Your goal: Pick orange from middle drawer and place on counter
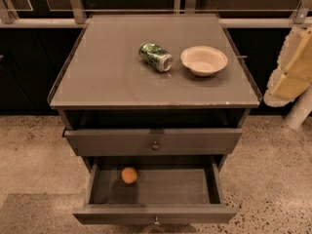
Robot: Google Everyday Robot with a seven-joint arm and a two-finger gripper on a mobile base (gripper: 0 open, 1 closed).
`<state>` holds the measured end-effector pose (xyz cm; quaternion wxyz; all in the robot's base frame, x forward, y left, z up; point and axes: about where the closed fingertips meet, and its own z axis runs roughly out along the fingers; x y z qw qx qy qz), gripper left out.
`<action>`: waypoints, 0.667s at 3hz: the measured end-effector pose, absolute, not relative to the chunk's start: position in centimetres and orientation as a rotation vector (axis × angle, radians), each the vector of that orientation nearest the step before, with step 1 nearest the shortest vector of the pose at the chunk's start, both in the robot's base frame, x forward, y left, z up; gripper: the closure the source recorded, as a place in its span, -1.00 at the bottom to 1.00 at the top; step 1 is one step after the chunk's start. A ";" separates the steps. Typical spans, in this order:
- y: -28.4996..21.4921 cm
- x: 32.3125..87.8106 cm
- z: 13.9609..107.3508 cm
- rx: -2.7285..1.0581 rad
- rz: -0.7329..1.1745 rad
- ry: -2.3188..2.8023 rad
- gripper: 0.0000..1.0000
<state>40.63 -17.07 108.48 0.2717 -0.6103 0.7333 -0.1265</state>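
The orange point(129, 175) is a small round fruit lying on the bare floor of the middle drawer point(161, 186), toward its back left. That drawer is pulled far out and its front carries a small knob. The counter point(107, 74) is the flat grey cabinet top above it. My gripper point(291, 69), white with yellow parts, hangs at the right edge of the view, beside the counter's right rim. It is well above the orange and to its right, and it holds nothing that I can see.
A green can point(156, 56) lies on its side on the counter, next to a cream bowl point(204, 60) on its right. The upper drawer point(153, 141) stands slightly out above the open one. Speckled floor surrounds the cabinet, and dark cabinets line the back.
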 end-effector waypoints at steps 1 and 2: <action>-17.1 40.6 108.5 -1.643 -0.341 1.974 -1.00; -16.3 40.4 108.1 -1.602 -0.307 1.963 -1.00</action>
